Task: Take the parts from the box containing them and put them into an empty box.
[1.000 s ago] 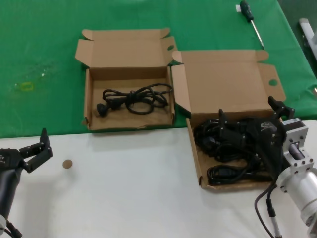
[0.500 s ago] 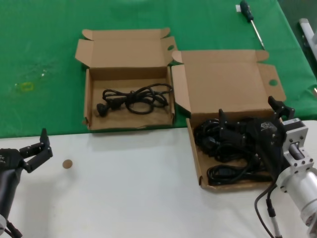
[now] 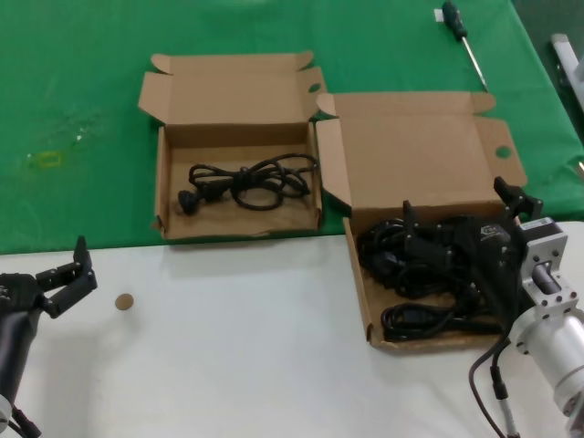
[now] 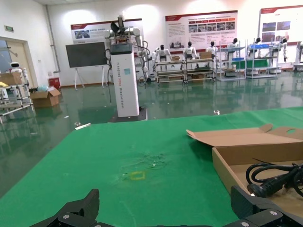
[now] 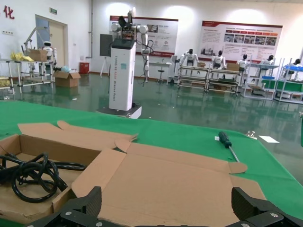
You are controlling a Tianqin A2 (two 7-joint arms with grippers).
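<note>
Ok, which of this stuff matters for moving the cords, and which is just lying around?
Job: cords, wide box, narrow box with one cord inside, right pincer over the wide box.
Lying about: screwdriver, brown disc, left pincer parked.

The right gripper [image 3: 461, 233] sits low over the wide box [image 3: 422, 151], covering much of the cord pile [image 3: 401, 265], so whether a cord lies between its fingers cannot be told. In both wrist views only the fingertips [image 5: 85, 203] show, cut by the frame edge. The left wrist view cuts off the narrow box [image 4: 251, 151] and its cord [image 4: 274, 177] at the side. The left arm [image 3: 14, 338] runs out of the head view.
</note>
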